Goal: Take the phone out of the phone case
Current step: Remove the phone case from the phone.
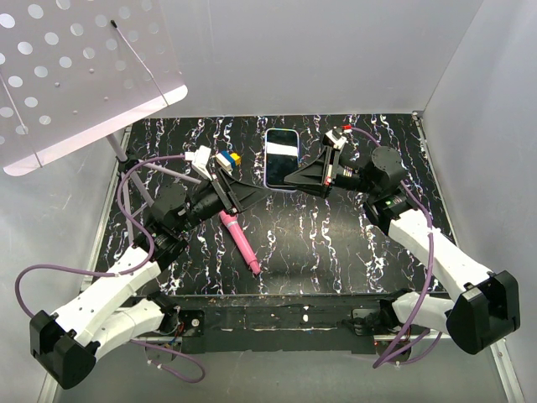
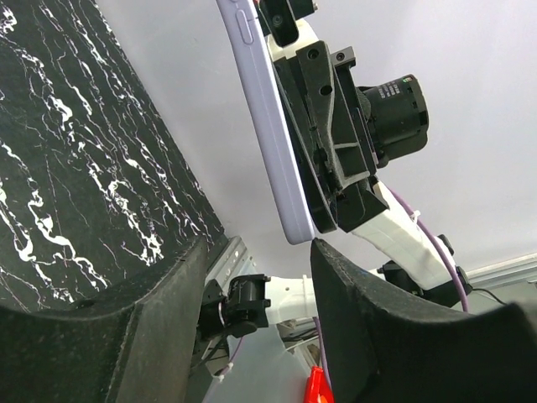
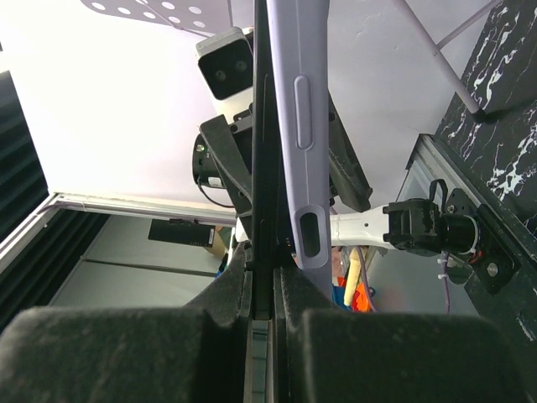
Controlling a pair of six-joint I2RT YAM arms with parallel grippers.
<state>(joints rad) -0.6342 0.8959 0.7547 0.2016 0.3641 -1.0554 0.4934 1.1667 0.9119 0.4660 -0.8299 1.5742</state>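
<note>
The phone (image 1: 281,155) in its lavender case is held flat above the black marbled table (image 1: 352,243), screen up in the top view. My right gripper (image 1: 290,178) is shut on its near end. In the right wrist view the fingers (image 3: 226,294) clamp the dark phone slab (image 3: 262,151), and the lavender case (image 3: 300,126) bows away on the right side of it. My left gripper (image 1: 263,194) is open and empty just left of the phone's near corner. In the left wrist view the case's edge (image 2: 267,126) hangs above the gap between the left gripper's (image 2: 258,252) open fingers (image 2: 377,327).
A pink pen (image 1: 241,238) lies on the table in front of the left gripper. A white perforated board (image 1: 75,67) on a thin stand overhangs the back left corner. White walls enclose the table at the back and right.
</note>
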